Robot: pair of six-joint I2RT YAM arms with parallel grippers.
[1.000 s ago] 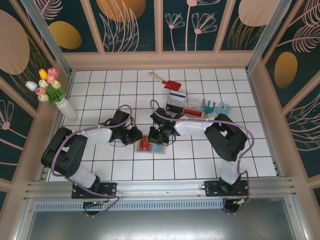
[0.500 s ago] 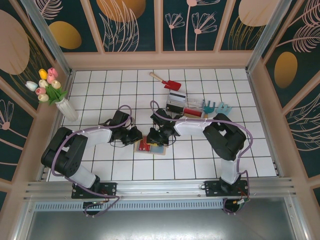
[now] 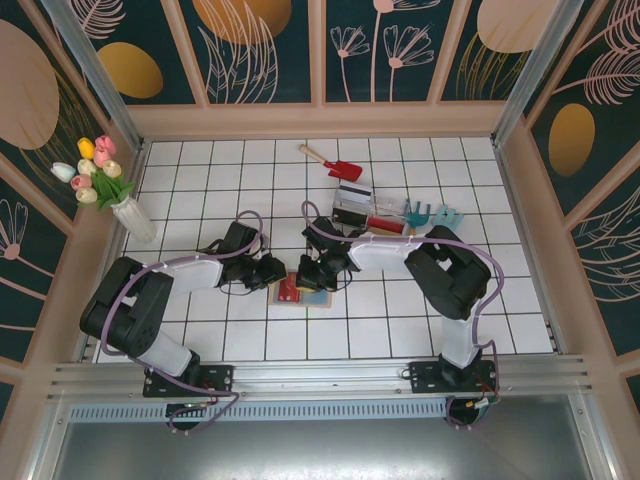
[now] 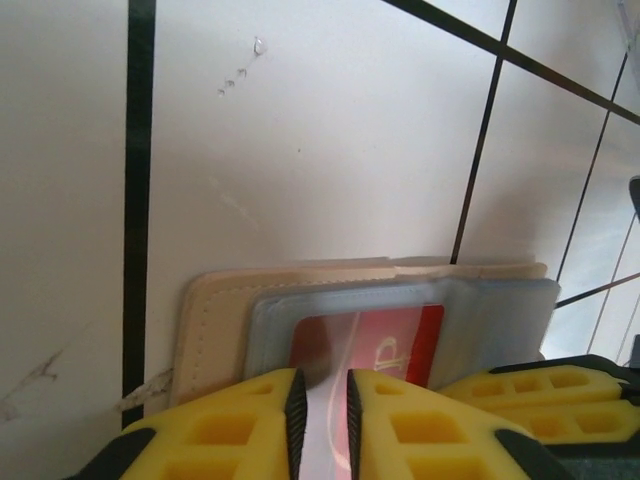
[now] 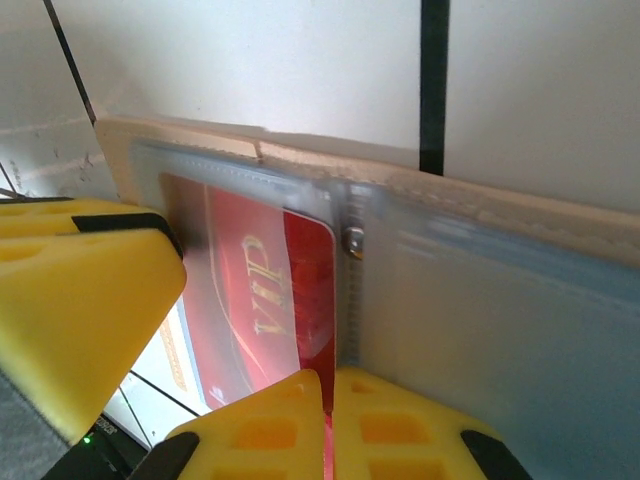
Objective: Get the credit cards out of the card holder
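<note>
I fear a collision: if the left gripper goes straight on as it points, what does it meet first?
Probably the red plastic card pocketed in the tan folding wallet, just ahead of the left gripper; depth is unclear.

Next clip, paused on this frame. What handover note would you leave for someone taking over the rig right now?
Left gripper: fingers slightly open over the red card's pocket in the card holder, holding nothing.
Right gripper: fingers nearly shut, apparently on the edge of the red card.
The card holder lies open on the table between both grippers, with the red card in its pocket.
Done: holder open.
Left: slide the red card out, then check the other pockets.
</note>
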